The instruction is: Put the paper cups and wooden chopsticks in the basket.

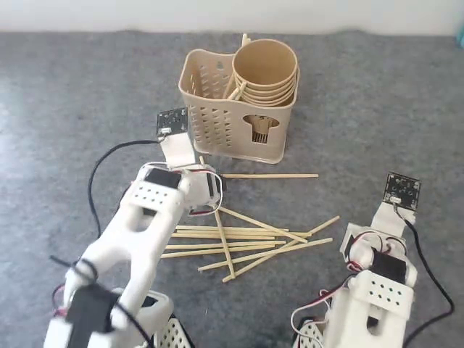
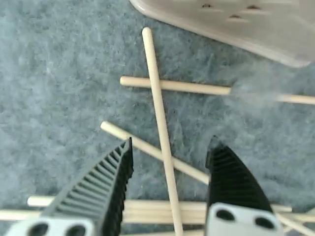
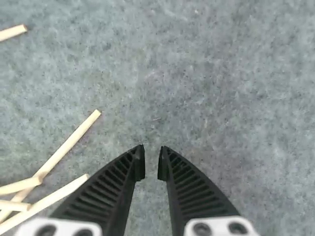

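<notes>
The beige slotted basket (image 1: 217,109) stands at the back of the table with a stack of paper cups (image 1: 265,65) in its right compartment and chopstick ends poking up beside them. Several wooden chopsticks (image 1: 246,243) lie scattered on the grey cloth in front of it. My left gripper (image 2: 170,150) is open, low over the pile, with one chopstick (image 2: 160,118) running between its fingers and the basket's foot (image 2: 236,19) just beyond. My right gripper (image 3: 151,150) hovers shut over bare cloth, with chopstick ends (image 3: 69,142) off to one side.
One chopstick (image 1: 270,175) lies alone just in front of the basket. The left arm (image 1: 156,199) leans over the pile's left end. The right arm (image 1: 377,268) stands at the front right, near the pile's right tips. Grey cloth covers the table.
</notes>
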